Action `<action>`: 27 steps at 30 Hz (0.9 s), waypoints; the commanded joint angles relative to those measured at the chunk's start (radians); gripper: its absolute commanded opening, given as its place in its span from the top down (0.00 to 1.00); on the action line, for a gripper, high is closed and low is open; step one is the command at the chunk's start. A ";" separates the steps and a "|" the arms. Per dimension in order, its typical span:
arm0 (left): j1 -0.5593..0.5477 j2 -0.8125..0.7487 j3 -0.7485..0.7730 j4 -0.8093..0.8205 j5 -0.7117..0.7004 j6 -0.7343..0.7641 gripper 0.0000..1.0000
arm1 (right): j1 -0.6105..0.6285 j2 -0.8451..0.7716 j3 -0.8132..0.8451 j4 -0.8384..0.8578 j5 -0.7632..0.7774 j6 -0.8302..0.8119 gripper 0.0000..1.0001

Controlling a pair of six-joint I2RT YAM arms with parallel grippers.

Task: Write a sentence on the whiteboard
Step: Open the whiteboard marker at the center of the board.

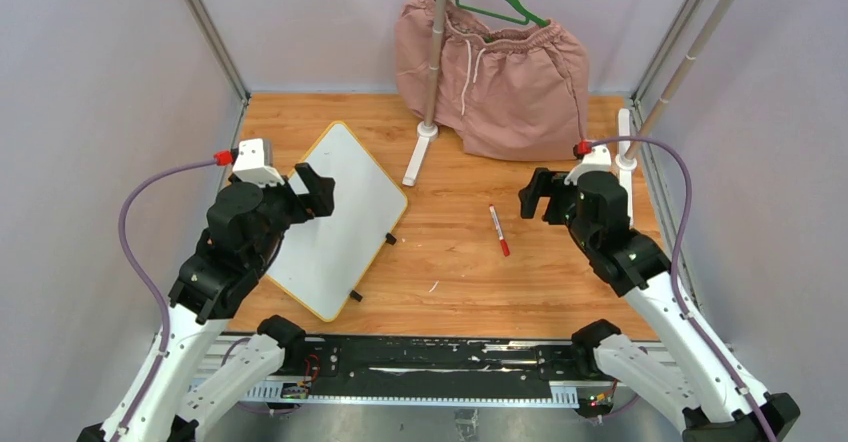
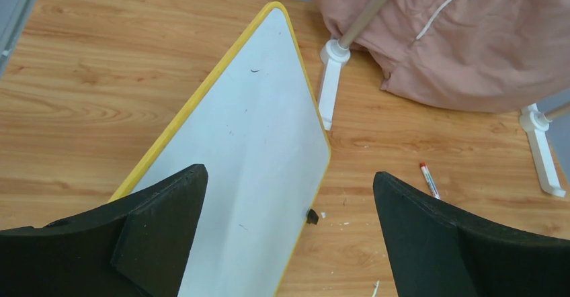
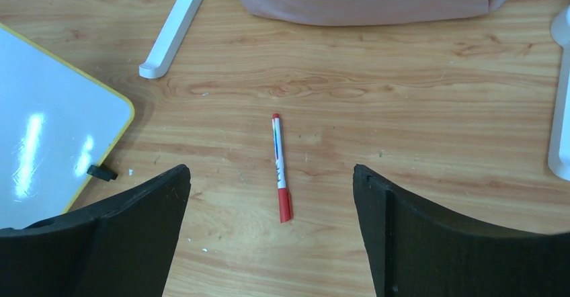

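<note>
Hovering above the left half of the whiteboard (image 1: 345,197), the left gripper (image 1: 312,190) had its jaws spread wide and held nothing. Left wrist view confirmed it: both black fingers (image 2: 161,209) were well apart, with the board face between them.

Whiteboard lay flat on the wooden table (image 1: 450,282), on the left side and turned at an angle so one rounded corner pointed to the back. Yellow rim was visible all around. Two small black feet (image 1: 390,238) stuck out along its right edge. Face was plain white apart from a few tiny dark specks and some glare.

Right gripper (image 1: 535,194) was also wide and not holding anything, raised over the right side of the table. Right wrist view showed a red-capped marker (image 3: 280,173) lying on the wood right below the gap between its fingers (image 3: 417,230), cap end toward the arm. Marker was apart from the board, to its right, touching nothing else.

At the back: a white rack foot (image 1: 418,154) near the board's right corner, and pink shorts (image 1: 510,82) on a green hanger (image 1: 497,0), hem resting on the table.
</note>
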 commanded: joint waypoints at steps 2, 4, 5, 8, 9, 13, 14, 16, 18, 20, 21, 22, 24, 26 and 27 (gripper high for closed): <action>-0.006 -0.006 -0.010 0.032 0.006 0.024 0.00 | -0.002 -0.095 -0.090 0.111 0.026 -0.019 0.09; -0.006 -0.021 -0.042 0.074 0.054 0.059 0.00 | -0.002 -0.081 -0.085 0.084 0.010 -0.039 0.11; -0.006 -0.029 -0.063 0.101 0.084 0.077 0.00 | -0.002 -0.064 -0.073 0.046 0.004 -0.051 0.12; -0.006 -0.056 -0.125 0.163 0.174 0.115 0.00 | -0.002 0.023 -0.025 -0.036 -0.028 -0.074 0.15; -0.006 -0.063 -0.141 0.181 0.199 0.117 0.00 | -0.002 0.061 -0.010 -0.058 -0.048 -0.083 0.15; -0.006 -0.088 -0.182 0.229 0.299 0.126 0.00 | 0.027 0.183 0.027 -0.097 -0.077 -0.100 0.20; -0.006 -0.093 -0.193 0.242 0.332 0.134 0.00 | 0.035 0.211 0.030 -0.093 -0.071 -0.103 0.20; -0.006 -0.109 -0.216 0.273 0.407 0.143 0.00 | 0.044 0.278 0.041 -0.089 -0.073 -0.106 0.23; -0.005 -0.131 -0.243 0.306 0.458 0.141 0.00 | 0.053 0.345 0.054 -0.089 -0.070 -0.104 0.25; -0.006 -0.150 -0.266 0.332 0.495 0.137 0.00 | 0.062 0.408 0.063 -0.086 -0.067 -0.103 0.30; -0.006 -0.158 -0.270 0.338 0.503 0.137 0.00 | 0.066 0.440 0.067 -0.081 -0.067 -0.101 0.32; -0.005 -0.164 -0.271 0.337 0.502 0.136 0.00 | 0.070 0.469 0.071 -0.076 -0.064 -0.101 0.33; -0.006 -0.173 -0.273 0.330 0.489 0.134 0.00 | 0.080 0.527 0.080 -0.065 -0.055 -0.102 0.37; -0.006 -0.184 -0.277 0.327 0.482 0.129 0.00 | 0.082 0.573 0.083 -0.043 -0.056 -0.103 0.40; -0.006 -0.187 -0.279 0.330 0.488 0.127 0.00 | 0.083 0.598 0.085 -0.036 -0.059 -0.102 0.41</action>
